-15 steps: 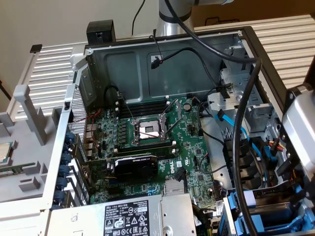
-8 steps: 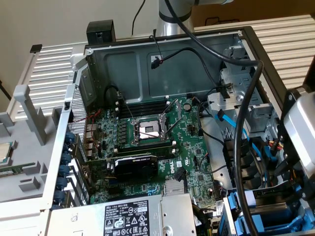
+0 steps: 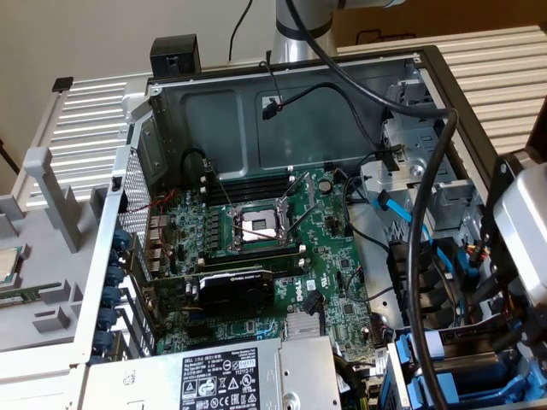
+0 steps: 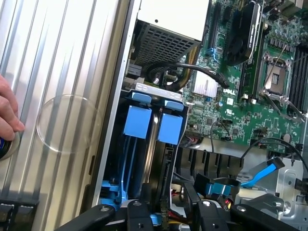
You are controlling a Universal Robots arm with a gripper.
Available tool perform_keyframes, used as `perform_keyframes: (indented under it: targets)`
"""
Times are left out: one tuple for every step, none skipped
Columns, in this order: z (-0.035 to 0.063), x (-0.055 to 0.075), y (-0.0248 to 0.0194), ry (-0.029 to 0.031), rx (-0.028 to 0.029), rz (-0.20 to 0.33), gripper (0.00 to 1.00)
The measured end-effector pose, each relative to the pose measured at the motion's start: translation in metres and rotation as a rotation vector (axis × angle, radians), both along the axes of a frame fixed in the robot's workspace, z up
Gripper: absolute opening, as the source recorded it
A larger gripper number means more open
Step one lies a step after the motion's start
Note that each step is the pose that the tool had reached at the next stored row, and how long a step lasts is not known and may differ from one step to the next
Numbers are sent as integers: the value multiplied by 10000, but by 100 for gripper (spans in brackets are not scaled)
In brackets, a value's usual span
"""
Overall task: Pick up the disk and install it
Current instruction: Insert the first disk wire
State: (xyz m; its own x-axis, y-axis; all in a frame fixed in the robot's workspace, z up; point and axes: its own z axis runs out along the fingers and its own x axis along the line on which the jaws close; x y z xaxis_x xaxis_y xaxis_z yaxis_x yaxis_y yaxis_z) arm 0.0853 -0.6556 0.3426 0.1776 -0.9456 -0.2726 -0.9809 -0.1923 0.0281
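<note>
**Tool over the drive cage, grip unclear**

The tool, with its black linkages, hangs right over the drive cage at the corner of the open grey metal computer case. I cannot tell whether it is spread or pinching anything.

From the exterior view's left, a small square silver processor chip lies on a grey plastic tray. The green motherboard lies in the case, with its open processor socket near the middle. The grey power supply box with a black-and-white label sits at the near edge.

At the exterior view's right, the robot arm leans in. There the disk, a silver-grey hard drive framed by bright blue plastic rails, stands on edge in the cage just beyond the tool. A person's hand shows at the edge of the ribbed silver table.
</note>
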Motion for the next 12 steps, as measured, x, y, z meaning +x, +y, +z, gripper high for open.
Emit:
perform_keyframes:
  targets:
    - [-1,0,0,0,19,0,40]
    - [-1,0,0,0,23,0,40]
    - [-1,0,0,2,23,0,40]
    - [-1,1,-4,2,28,1,40]
    - [-2,4,-5,2,34,1,40]
    - [-2,4,-6,-4,40,1,40]
    - [-2,4,-6,-14,45,1,40]
    - [-1,4,-6,-26,49,1,40]
    - [-2,4,-7,-45,54,1,40]
    - [-3,4,-8,-69,58,1,40]
    - [-5,4,-9,-99,62,0,40]
    - [-7,4,-10,-126,62,1,40]
